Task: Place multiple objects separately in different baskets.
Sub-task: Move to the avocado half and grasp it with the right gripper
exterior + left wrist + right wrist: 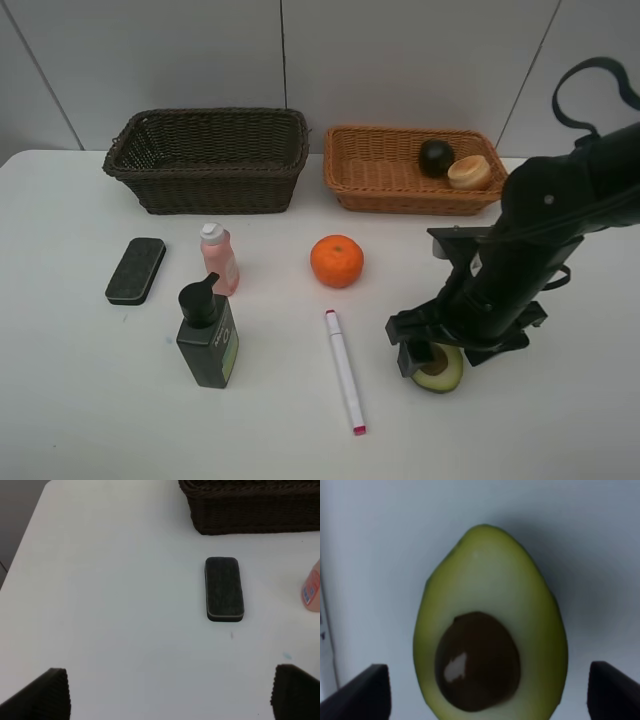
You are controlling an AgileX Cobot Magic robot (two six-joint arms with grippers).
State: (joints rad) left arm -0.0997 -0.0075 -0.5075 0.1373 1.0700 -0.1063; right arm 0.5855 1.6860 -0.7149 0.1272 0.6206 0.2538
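Right gripper (437, 352) spread wide, straddling avocado half (490, 605) on table (80, 400) | left gripper (172, 692) released, empty, near black eraser (224, 589) | mangosteen (436, 158), peach (469, 172) lie in tan basket (360, 185) | orange (337, 261), marker (344, 371) on table

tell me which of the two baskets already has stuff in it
The light orange-tan basket on the right: a dark round fruit and a peach lie in it. The dark brown basket shows nothing inside.
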